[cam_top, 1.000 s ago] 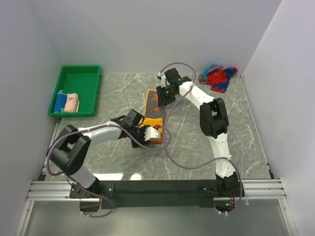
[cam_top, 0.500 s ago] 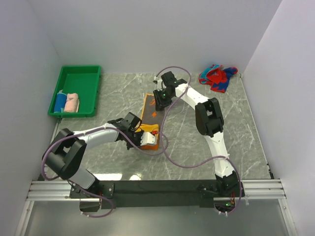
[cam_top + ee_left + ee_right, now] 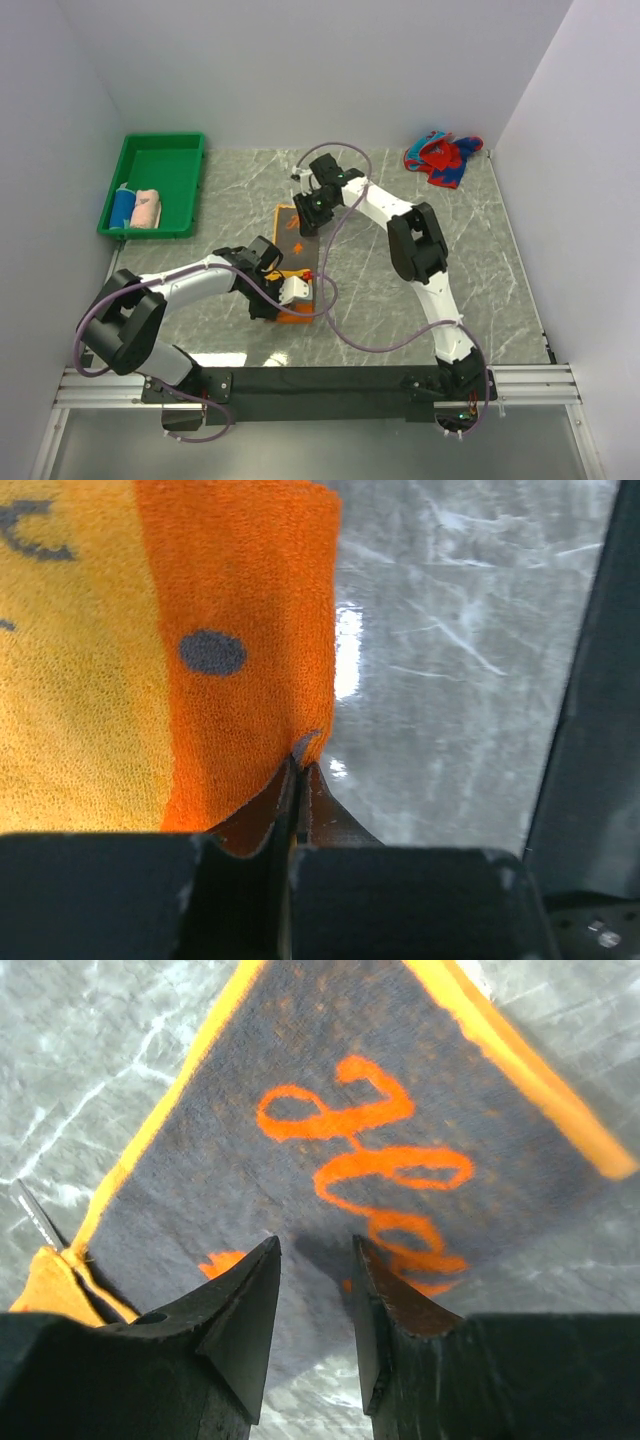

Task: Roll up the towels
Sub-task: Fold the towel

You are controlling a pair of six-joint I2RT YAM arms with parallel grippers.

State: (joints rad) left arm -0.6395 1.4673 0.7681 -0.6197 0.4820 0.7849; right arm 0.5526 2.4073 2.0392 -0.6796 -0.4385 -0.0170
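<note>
The orange towel (image 3: 292, 222) lies stretched out at the middle of the table, its dark grey face with orange marks up at the far end. My left gripper (image 3: 291, 296) is shut on the towel's near edge; in the left wrist view the jaws (image 3: 302, 755) pinch an orange corner (image 3: 240, 630). My right gripper (image 3: 307, 203) is at the towel's far end, jaws a little apart over the grey face (image 3: 400, 1090), with nothing between them (image 3: 315, 1250). The red-and-blue towel (image 3: 443, 157) lies crumpled at the far right. The blue (image 3: 122, 207) and pale pink (image 3: 147, 208) towels lie rolled in the tray.
The green tray (image 3: 160, 160) stands at the far left against the wall. White walls close in the table on three sides. Purple cables loop from both arms over the table's middle.
Both grippers have moved left and toward the near edge, and the orange towel has been dragged and stretched with them. The left gripper has shut on its near end.
</note>
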